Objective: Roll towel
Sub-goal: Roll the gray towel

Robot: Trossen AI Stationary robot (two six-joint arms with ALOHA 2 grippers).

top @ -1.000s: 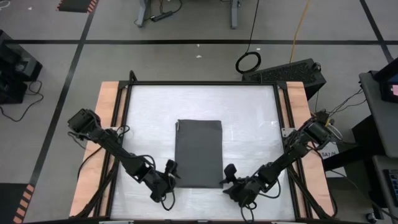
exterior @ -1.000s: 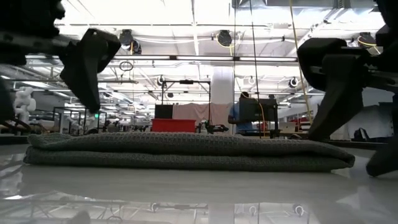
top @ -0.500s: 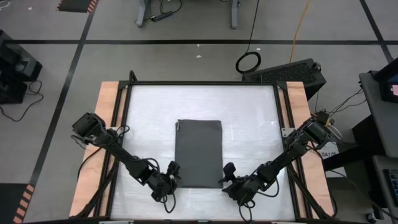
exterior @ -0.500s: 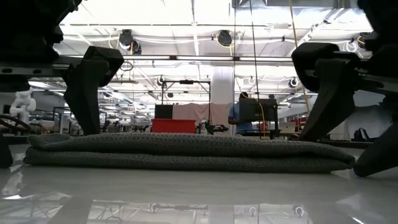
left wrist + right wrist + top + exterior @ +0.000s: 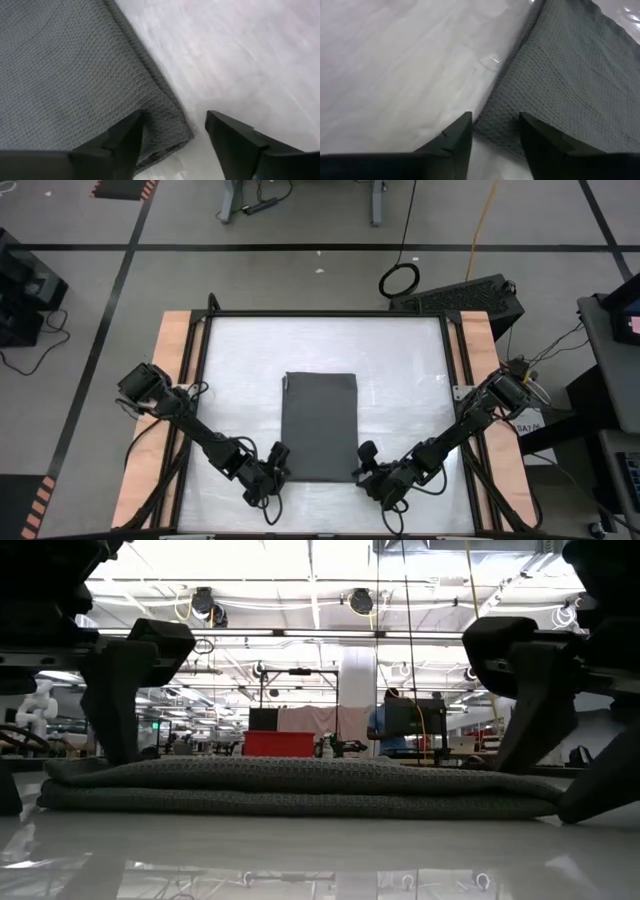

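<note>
Straddling the towel's (image 5: 319,426) near corners: left end effector (image 5: 277,461), right end effector (image 5: 365,460).

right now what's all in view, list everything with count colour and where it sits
folded dark grey waffle-weave towel: one, dark grey, lying flat at the middle of the table, long side running away from the robot
glossy white table top: one, white, framed by pale wooden side boards
black cable coil: one, black, on the grey floor beyond the table
left gripper: one, dark, fingers open and straddling the towel's near left corner
right gripper: one, dark, fingers open and straddling the towel's near right corner
</note>
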